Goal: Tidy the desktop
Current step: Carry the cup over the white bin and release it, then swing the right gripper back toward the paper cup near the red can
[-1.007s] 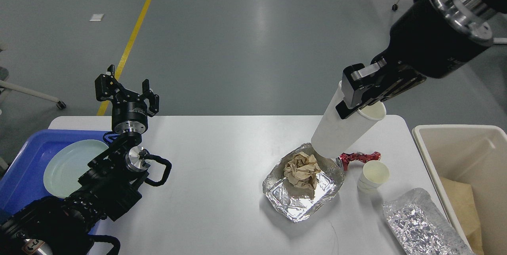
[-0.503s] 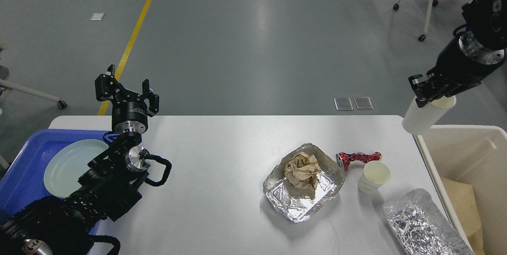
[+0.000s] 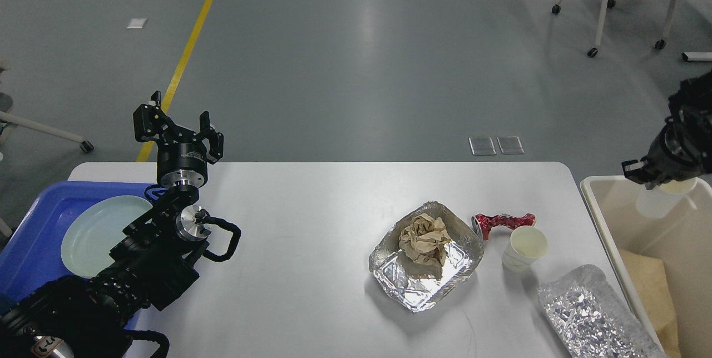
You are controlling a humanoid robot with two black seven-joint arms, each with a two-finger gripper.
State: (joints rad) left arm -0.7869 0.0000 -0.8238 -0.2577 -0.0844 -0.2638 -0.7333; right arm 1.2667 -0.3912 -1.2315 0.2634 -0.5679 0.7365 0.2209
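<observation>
One crumpled brown paper (image 3: 425, 238) in foil tray (image 3: 411, 286); right hand (image 3: 648, 175) releasing white cup (image 3: 656, 202) over cream bin (image 3: 609, 208); left hand (image 3: 177, 127) spread, empty.

No text, label, brand or number can be read anywhere here; the red can (image 3: 503, 222) shows only crumpled colour, too small to make out.

A single head view is being given, taken from above and behind the counter (image 3: 311, 224) and angled forward and down. The counter is being seen at middling range, filling the lower half; beyond its far edge, grey floor with a yellow line (image 3: 186, 52) is being taken in. No second view is being offered.
</observation>
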